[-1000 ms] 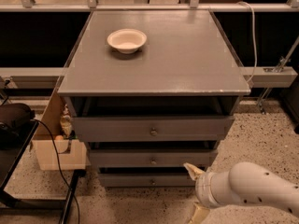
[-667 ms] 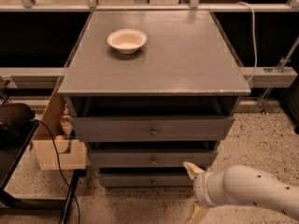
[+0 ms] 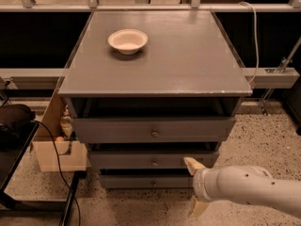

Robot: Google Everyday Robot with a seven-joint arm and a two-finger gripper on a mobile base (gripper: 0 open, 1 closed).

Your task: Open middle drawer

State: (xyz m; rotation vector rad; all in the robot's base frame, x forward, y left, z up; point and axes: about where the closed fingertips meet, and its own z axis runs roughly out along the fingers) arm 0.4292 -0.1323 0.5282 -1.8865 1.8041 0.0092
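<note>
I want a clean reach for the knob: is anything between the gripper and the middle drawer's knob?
Nothing visible. The gripper hangs open at the lower right of the middle drawer, its upper fingertip in front of the drawer's face right of the knob, with only bare grey front between them.

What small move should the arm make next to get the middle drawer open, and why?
Likely shift the gripper left and slightly up, to bring its fingers around the small round knob at the centre of the middle drawer. The gripper hangs to the right of that knob, fingers spread and holding nothing, so the knob is not yet grasped.
</note>
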